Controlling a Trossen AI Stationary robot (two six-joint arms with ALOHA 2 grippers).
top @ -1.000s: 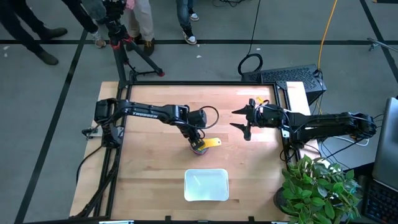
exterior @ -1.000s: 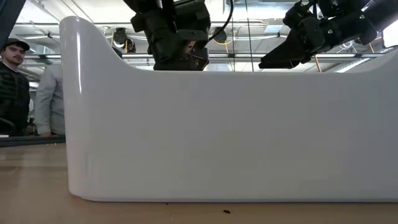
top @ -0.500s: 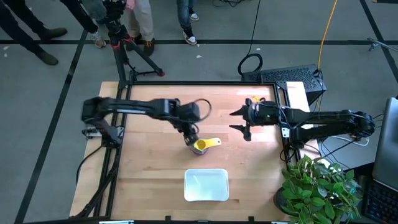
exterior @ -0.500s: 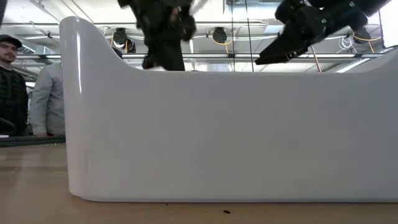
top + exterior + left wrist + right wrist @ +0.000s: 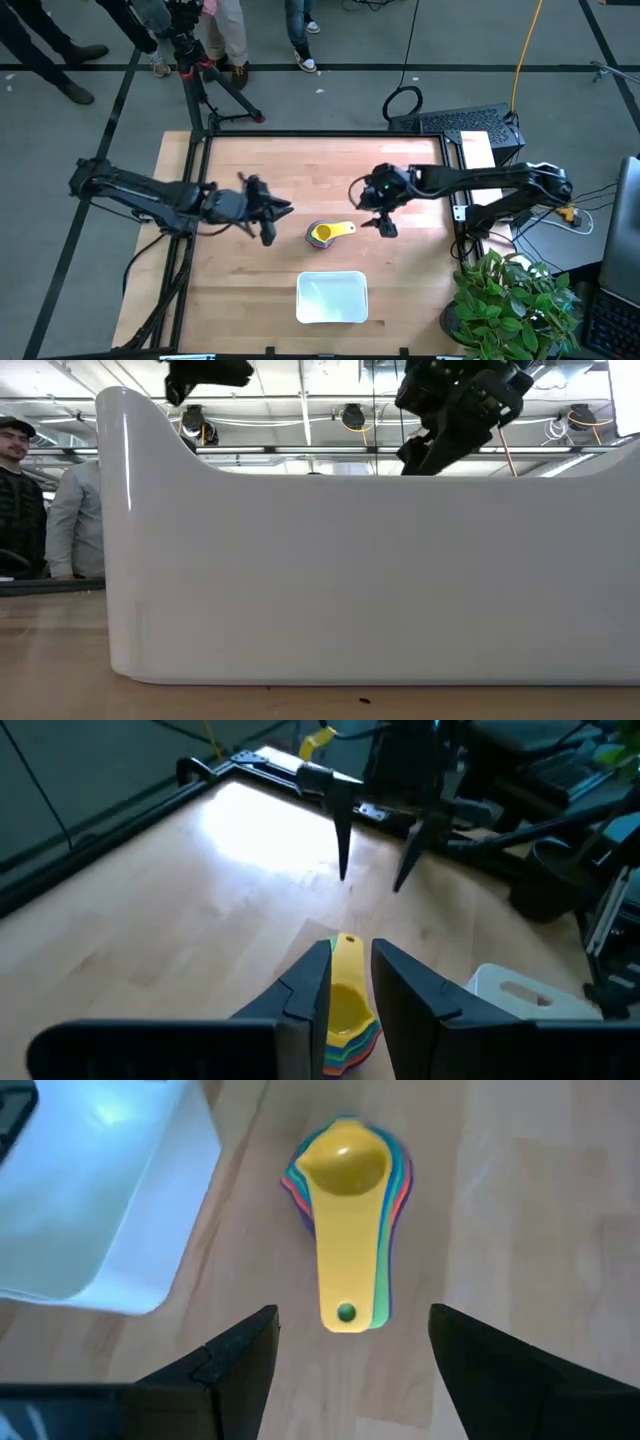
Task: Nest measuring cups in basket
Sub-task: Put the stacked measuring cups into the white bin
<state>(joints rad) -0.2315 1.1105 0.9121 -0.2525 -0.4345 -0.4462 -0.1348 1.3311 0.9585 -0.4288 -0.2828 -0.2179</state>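
— Now, where is the stack?

— You have the measuring cups (image 5: 322, 233) nested on the worktop (image 5: 260, 170), yellow cup on top, handles pointing right. They sit apart from the basket (image 5: 332, 298), which lies nearer and looks empty.

— And the arms?

— Your right gripper (image 5: 345, 1345) hovers just right of the handles, fingers (image 5: 240, 1355) spread wide and holding nothing, probably lined up to straddle the handles. Your left gripper (image 5: 268, 210) waits to the left, fingers parted, empty, clear of the stack.

— Remaining step?

— Judged: the stack must be lifted whole into the basket.
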